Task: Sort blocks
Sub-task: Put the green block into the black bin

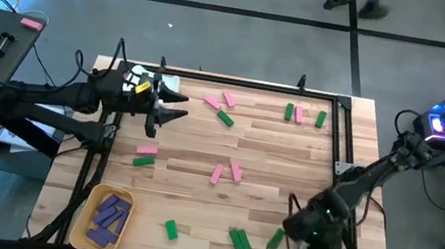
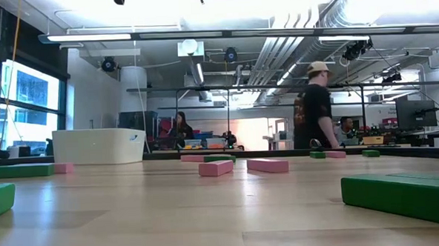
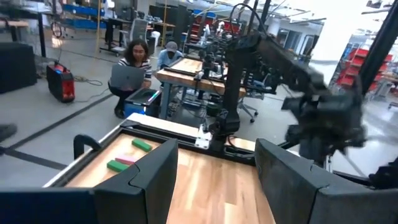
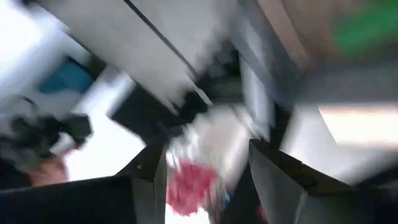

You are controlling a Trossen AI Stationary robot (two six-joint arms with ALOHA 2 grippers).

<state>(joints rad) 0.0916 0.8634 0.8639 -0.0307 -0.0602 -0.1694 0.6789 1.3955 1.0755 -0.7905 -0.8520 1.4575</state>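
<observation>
Pink and green blocks lie flat and scattered on the wooden table (image 1: 202, 144): a pink one (image 1: 219, 100) and a green one (image 1: 224, 118) at the far middle, a pink pair (image 1: 226, 173) in the centre, green ones (image 1: 239, 239) near the front edge. Purple blocks (image 1: 110, 216) lie in a yellow bin (image 1: 99, 239). My left gripper (image 1: 182, 108) hangs open and level above the table's far left, nothing between its fingers (image 3: 155, 180). My right gripper (image 4: 205, 180) is over the near right corner, tilted downward, fingers apart; a blurred pink-red thing (image 4: 189, 186) shows beyond them.
The yellow bin stands at the near left corner. A white bin (image 2: 98, 145) shows at the far left in the low view. A lone pink block (image 1: 32, 23) lies on the side table to the left. A black frame (image 1: 340, 133) edges the table.
</observation>
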